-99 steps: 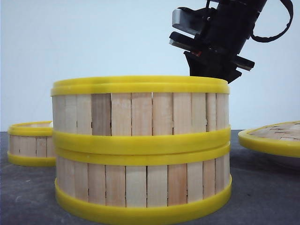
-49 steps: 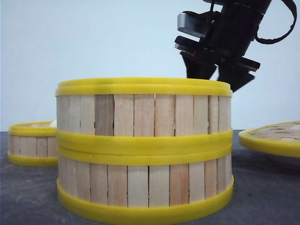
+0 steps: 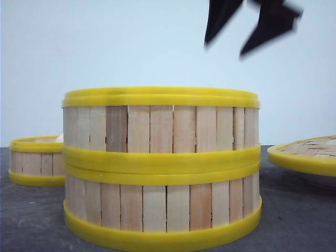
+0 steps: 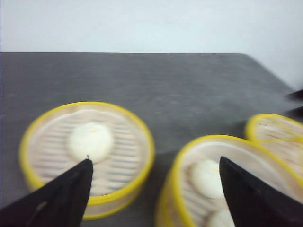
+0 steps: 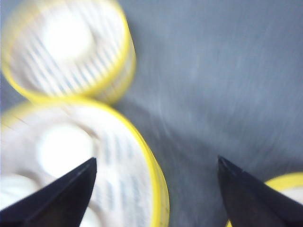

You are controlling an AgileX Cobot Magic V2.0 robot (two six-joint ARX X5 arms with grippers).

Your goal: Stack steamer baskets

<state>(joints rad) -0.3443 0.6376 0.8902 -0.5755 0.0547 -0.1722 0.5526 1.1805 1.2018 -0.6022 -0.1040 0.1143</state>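
Nearest the front edge of the table (image 3: 294, 220): two steamer baskets stacked (image 3: 160, 168). Further back, toward the left edge, single steamer basket (image 3: 34, 161) holding a bun (image 4: 90, 141). Overhead, right gripper (image 3: 247, 29) blurred, fingers spread, empty; left gripper (image 4: 154, 198) likewise parted, gripping nothing.

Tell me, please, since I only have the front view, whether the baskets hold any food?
Observer: Yes. The left wrist view shows one white bun in the lone basket.
Operator: And the top basket of the stack?
Observer: The top basket holds at least two buns, the second cut off at the picture's edge.
Operator: Is the left hand holding anything?
Observer: No, the left hand is open, with nothing between its fingers.
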